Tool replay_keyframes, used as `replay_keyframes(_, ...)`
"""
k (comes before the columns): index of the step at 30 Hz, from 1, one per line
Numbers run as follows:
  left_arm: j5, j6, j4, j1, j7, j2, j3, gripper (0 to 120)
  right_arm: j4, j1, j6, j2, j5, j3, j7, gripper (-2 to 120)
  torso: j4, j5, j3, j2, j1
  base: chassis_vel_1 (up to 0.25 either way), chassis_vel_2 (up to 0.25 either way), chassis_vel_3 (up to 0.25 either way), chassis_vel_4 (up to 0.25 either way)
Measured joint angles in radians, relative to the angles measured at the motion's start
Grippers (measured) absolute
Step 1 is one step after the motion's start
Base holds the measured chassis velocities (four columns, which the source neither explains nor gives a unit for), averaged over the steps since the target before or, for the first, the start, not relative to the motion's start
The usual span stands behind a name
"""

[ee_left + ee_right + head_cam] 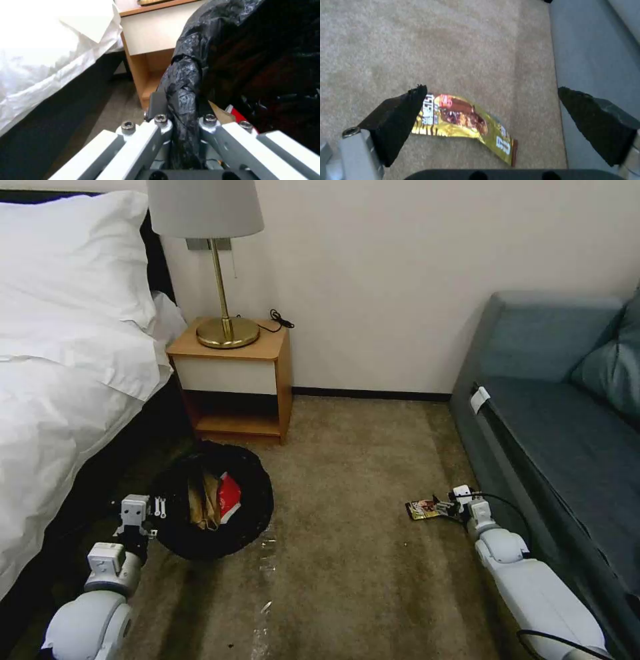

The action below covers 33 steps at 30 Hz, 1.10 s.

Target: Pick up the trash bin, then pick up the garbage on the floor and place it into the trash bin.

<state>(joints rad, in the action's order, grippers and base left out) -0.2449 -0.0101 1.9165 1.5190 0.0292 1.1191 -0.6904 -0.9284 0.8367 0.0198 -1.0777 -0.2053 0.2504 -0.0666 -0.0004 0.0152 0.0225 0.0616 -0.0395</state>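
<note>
Low in the frame's left corner, the left pincer [158,507] is clamped on the black-bagged rim of the trash bin [215,500], one finger [157,103] outside the liner. The bin hangs left of centre above the carpet [347,480], with a crumpled brown paper bag [203,500] and a red-and-white packet [229,495] inside. Over at lower right, the right pincer [445,508] hovers with its fingers [398,120] spread wide just above the snack wrapper [463,119], which lies flat on the carpet beside the sofa [560,433]. Farther back, upper left, stands the nightstand [233,380].
</note>
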Motion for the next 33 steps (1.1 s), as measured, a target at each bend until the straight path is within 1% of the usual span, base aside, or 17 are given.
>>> replay_keyframes(8, 0.003, 0.012, -0.011, -0.002, -0.007, 0.001, 0.005, 3, 0.017, 0.004, -0.001, -0.013, 0.004, 0.013, -0.011, 100, 0.0, 0.0, 0.0, 0.0, 0.0, 0.0, 0.0, 0.0, 0.0)
replay_keyframes(19, 0.001, 0.026, -0.022, -0.001, -0.015, -0.002, -0.001, 3, 0.039, 0.003, -0.002, -0.028, 0.006, 0.02, -0.012, 100, 0.0001, 0.0, 0.0, 0.0, 0.0, 0.0, 0.0, 0.0, 0.0)
replay_keyframes(24, 0.003, 0.049, -0.034, 0.003, -0.019, -0.002, -0.008, 3, 0.042, 0.007, -0.003, -0.036, 0.008, 0.019, -0.01, 100, 0.0001, 0.0001, 0.0, 0.0, 0.0, 0.0, 0.0, 0.0, 0.0)
replay_keyframes(33, 0.001, 0.052, -0.034, 0.007, -0.023, -0.004, -0.012, 3, 0.041, 0.01, -0.005, -0.038, 0.008, 0.018, -0.004, 100, 0.0, 0.0001, 0.0, 0.0, 0.0, 0.0, 0.0, 0.0, 0.0)
